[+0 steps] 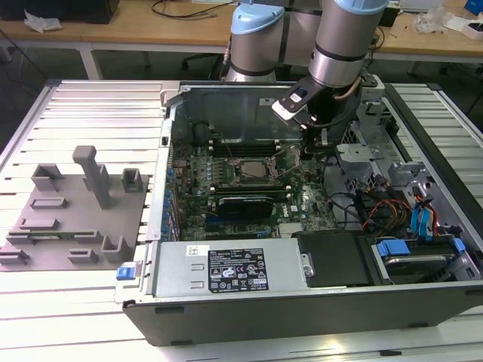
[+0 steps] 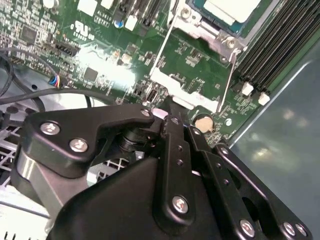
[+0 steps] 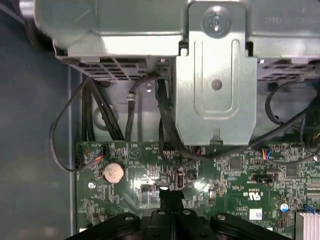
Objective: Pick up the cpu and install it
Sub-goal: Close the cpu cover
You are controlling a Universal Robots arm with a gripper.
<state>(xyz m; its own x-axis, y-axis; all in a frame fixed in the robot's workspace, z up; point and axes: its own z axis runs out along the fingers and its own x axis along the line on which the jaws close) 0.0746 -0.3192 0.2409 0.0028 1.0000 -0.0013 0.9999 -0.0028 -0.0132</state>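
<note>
The cpu (image 2: 231, 8) shows its silvery-white top plate and lies in the socket on the green motherboard (image 2: 100, 75). The socket's metal load plate (image 2: 181, 82) is swung open towards my gripper, and a thin wire lever (image 2: 229, 75) runs beside it. In the exterior view the socket frame (image 1: 253, 170) sits mid-board. My gripper (image 1: 314, 148) reaches down into the case on the exterior view's right of it. In both wrist views the gripper (image 2: 169, 107) (image 3: 171, 194) hovers low over the board near the plate's edge. It is shut, and I see nothing held in it.
A coin cell (image 3: 113, 172) and small connectors lie on the board near the fingertips. A metal drive bracket (image 3: 215, 90) and black cables (image 3: 95, 110) stand close by. A grey fixture plate (image 1: 68, 219) lies on the exterior view's left. The power supply (image 1: 226, 268) lines the case front.
</note>
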